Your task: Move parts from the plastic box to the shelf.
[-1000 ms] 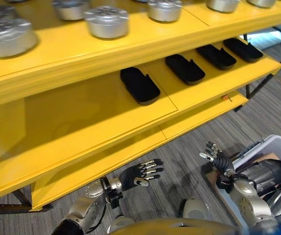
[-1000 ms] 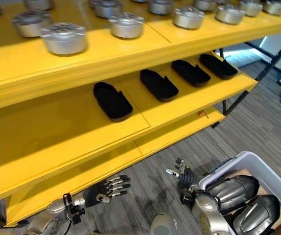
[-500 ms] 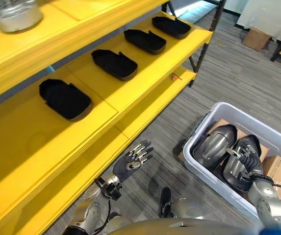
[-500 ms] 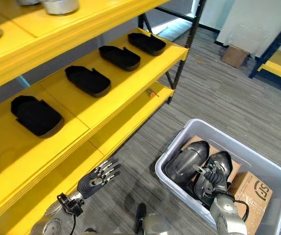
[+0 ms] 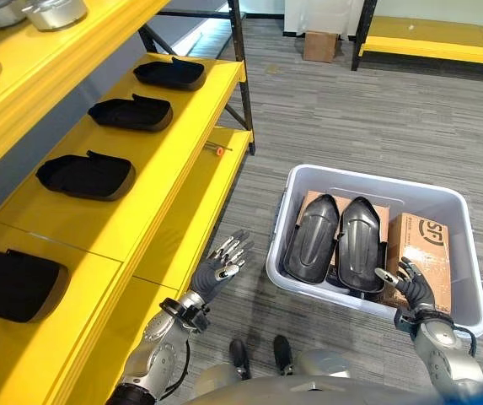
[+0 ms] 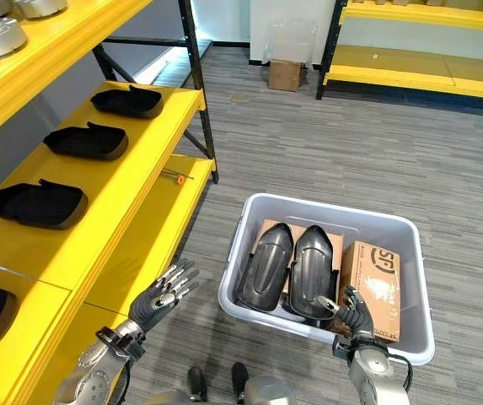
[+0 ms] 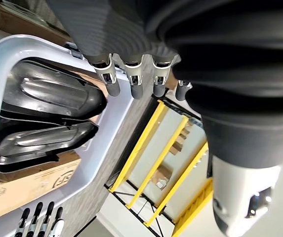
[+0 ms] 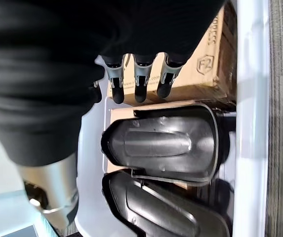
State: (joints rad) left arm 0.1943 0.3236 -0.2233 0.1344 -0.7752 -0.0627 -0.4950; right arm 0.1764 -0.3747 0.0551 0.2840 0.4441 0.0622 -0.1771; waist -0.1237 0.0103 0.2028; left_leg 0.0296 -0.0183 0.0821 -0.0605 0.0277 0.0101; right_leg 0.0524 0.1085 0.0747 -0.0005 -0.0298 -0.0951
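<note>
A grey plastic box (image 5: 443, 199) stands on the carpet and holds two dark, shiny shell-shaped parts (image 5: 310, 239) (image 5: 361, 242) side by side, plus a cardboard carton (image 5: 421, 250). My right hand (image 5: 410, 287) hovers open over the box's near right corner, close to the right part (image 8: 166, 142), holding nothing. My left hand (image 5: 221, 268) is open above the floor between the box and the yellow shelf (image 5: 152, 160). Several black parts (image 5: 88, 175) lie in a row on the shelf's middle level.
Silver round parts (image 5: 51, 10) sit on the shelf's top level. A second yellow rack (image 6: 410, 51) and a small cardboard box (image 6: 285, 74) stand across the carpeted aisle. A small orange-tipped item (image 5: 219, 151) lies on the lower shelf level.
The camera has swung right, so the whole box is now in view. My right hand has drawn back from over the parts to the box's near corner. The left hand stays open.
</note>
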